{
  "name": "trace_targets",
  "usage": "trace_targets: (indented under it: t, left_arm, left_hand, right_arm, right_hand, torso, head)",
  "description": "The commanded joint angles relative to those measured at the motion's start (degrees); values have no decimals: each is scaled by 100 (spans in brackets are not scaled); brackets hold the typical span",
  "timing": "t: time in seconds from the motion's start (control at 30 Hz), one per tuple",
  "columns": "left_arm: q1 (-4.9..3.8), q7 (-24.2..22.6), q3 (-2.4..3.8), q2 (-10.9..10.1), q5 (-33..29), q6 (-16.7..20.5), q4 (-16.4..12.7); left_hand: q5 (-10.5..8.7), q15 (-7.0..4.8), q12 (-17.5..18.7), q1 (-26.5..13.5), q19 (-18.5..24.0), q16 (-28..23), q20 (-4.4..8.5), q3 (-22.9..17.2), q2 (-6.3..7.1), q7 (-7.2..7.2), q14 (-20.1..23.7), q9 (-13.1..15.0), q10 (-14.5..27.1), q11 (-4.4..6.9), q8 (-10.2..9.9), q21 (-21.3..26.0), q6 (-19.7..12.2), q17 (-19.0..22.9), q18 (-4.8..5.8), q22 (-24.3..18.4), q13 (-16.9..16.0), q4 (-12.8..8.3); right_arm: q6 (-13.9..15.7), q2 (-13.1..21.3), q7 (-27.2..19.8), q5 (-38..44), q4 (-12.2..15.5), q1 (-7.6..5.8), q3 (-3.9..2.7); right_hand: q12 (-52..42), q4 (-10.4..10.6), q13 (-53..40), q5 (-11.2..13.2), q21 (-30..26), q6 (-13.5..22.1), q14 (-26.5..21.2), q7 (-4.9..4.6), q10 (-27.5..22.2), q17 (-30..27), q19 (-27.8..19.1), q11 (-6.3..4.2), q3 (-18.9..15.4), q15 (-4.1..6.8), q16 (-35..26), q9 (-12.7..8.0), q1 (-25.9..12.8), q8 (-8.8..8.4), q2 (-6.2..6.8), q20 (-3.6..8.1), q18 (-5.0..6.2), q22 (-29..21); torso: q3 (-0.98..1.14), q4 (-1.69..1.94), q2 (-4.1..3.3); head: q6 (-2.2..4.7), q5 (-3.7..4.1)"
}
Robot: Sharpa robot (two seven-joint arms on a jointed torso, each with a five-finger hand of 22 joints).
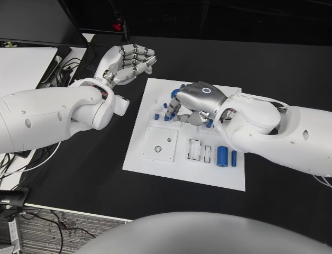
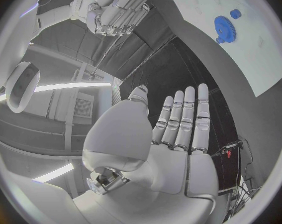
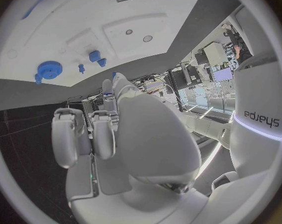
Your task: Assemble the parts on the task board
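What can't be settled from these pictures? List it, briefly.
- Head view: the right hand covers part of the task board, hiding any parts beneath it.
- Right wrist view: the palm blocks its own fingers, so any pinch is unclear.
- Left wrist view: the blue gear sits at the rim, its seating too small to judge.

right hand (image 1: 195, 103) over task board (image 1: 155, 166), near end free

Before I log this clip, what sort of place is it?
Probably a robotics lab or test bench. A white rectangular task board with small blue cylindrical parts lies on a matte black table, loose cables run off its edge, and desks with monitors stand in the room behind.
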State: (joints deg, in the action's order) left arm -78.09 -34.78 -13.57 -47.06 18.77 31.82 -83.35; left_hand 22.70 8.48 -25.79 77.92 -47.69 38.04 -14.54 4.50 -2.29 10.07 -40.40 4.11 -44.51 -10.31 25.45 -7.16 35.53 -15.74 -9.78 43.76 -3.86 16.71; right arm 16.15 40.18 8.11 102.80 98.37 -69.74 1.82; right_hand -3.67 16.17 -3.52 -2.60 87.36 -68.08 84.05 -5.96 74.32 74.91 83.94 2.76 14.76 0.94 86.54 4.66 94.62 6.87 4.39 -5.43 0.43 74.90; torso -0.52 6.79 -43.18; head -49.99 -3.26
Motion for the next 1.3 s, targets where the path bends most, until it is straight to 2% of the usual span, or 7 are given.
trace_targets:
  t: [0.03,0.2,0.3,0.87,1.3]
  left_arm:
    - [-9,-36,5,6,-18,-19,-7]
    - [-9,-33,5,9,-18,-17,-4]
    - [-9,-34,5,14,-18,-20,-2]
    - [-9,-27,5,20,-18,-19,0]
    - [-9,-29,5,20,-18,-13,-2]
  left_hand:
    - [32,-7,-17,40,-38,22,-8,35,-11,302,-42,-9,32,2,29,-31,-37,10,-58,-6,2,-1]
    - [32,-7,-17,40,-38,22,-8,35,-11,302,-42,-9,32,2,29,-31,-37,10,-58,-6,2,-1]
    - [32,-7,-17,40,-38,22,-8,35,-11,302,-42,-9,32,2,29,-31,-37,10,-58,-6,2,-1]
    - [32,-7,-26,43,-40,30,-7,45,-13,303,-39,-11,35,2,35,-32,-42,13,-57,-7,4,1]
    - [32,-7,-29,45,-40,32,-6,47,-14,303,-38,-11,36,2,37,-33,-44,15,-57,-7,4,1]
  right_arm:
    - [-318,-42,-25,-56,-29,30,2]
    - [-521,-123,35,-78,-81,98,10]
    - [-609,-153,75,-82,-94,132,13]
    - [-885,-321,132,-86,-220,225,24]
    - [-991,-411,134,-86,-266,271,28]
  right_hand:
    - [24,-9,10,-20,-25,9,413,-59,-38,539,423,34,34,11,-11,6,3,23,-33,28,45,1362]
    - [25,-11,10,-22,-54,41,413,-78,-77,539,406,53,62,-5,-11,-2,-7,-4,-22,18,53,1347]
    - [25,-12,11,-22,-67,46,413,-82,-86,539,397,57,69,-8,-12,-4,-8,-9,-22,16,57,1340]
    - [23,-29,10,-25,-98,69,418,-97,-123,563,379,71,112,-22,-2,-10,1,-31,-26,3,66,1325]
    - [21,-39,9,-25,-111,74,420,-103,-134,570,371,76,132,-27,1,-11,7,-38,-31,-2,70,1319]
  torso:
    - [4,-9,-3]
    - [6,-21,0]
    - [12,-15,-7]
    - [0,-10,1]
    - [4,-12,4]
  head:
    - [-1,-33]
    - [-1,-86]
    - [-1,-100]
    - [-1,-70]
    - [-1,-68]
